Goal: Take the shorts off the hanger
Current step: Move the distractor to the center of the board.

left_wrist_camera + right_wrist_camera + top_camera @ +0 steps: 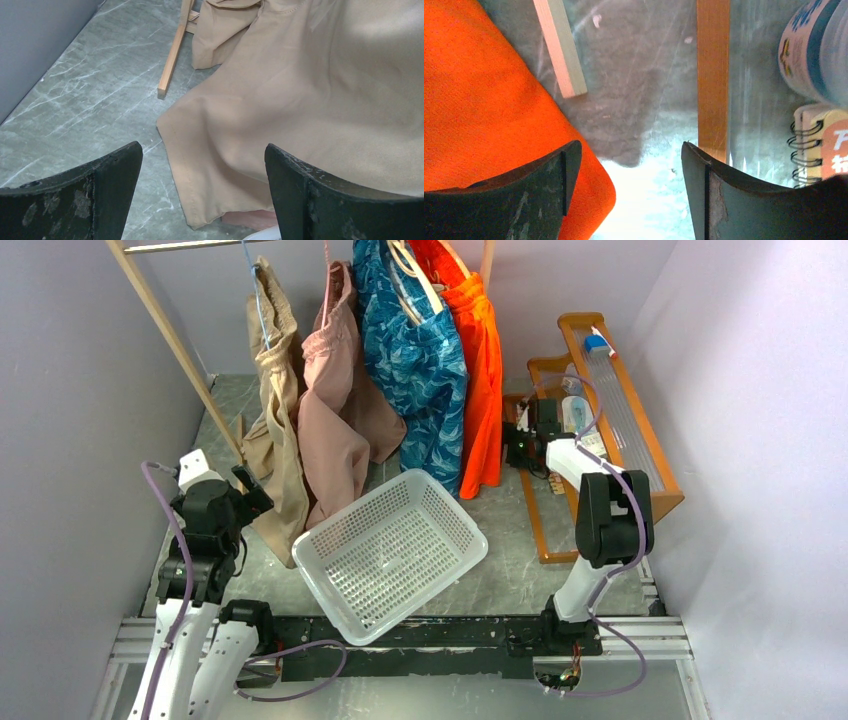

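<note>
The left fingers [100,195] stand wide apart, gripping nothing, near the hem of the tan-beige soft fabric shorts [300,100] filling that view's right. The right fingers [734,200] gape empty beside the bright orange shorts [484,100] at left. Only the top view shows all four pairs, dusty pink shorts [335,410] and blue leaf-patterned shorts [420,370] included, hanging upper centre on a wooden rack [170,330]. Light and limp, they should slip free if pinched on a bunched fold near the waist.

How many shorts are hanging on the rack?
4, side by side on the rack: tan shorts leftmost, then pink shorts, blue shorts, and orange shorts rightmost. Another could hide behind them.
</note>
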`<state>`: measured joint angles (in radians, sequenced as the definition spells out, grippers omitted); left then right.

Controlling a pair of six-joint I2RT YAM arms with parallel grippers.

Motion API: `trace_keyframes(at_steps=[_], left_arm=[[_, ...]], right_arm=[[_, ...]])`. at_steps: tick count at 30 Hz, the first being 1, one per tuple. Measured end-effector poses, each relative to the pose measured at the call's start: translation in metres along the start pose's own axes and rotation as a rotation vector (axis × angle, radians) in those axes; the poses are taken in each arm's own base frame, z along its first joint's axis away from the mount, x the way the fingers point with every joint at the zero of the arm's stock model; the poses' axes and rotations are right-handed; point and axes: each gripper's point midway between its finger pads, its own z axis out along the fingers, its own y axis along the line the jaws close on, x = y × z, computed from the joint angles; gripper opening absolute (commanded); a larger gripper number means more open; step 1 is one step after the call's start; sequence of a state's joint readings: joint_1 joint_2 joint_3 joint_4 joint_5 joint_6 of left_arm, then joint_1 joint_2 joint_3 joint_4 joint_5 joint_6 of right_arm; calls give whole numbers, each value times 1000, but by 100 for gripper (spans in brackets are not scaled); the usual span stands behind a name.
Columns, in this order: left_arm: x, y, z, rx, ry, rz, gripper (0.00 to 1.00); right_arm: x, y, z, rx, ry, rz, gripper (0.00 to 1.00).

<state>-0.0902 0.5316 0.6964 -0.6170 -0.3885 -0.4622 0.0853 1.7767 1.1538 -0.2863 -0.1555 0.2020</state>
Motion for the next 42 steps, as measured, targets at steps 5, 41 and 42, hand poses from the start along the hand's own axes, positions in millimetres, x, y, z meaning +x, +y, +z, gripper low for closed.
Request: trace_keyframes(at_steps=[5, 41, 42], left_arm=[[2, -1, 1, 3, 10, 6, 95], [3, -3, 1, 14, 15, 9, 95], [3, -3, 1, 14, 15, 9, 96]], right_arm=[[24, -10, 3, 45, 43, 18, 74], [-11, -36, 37, 159, -24, 88, 74], [-18, -35, 44, 160, -29, 82, 74]])
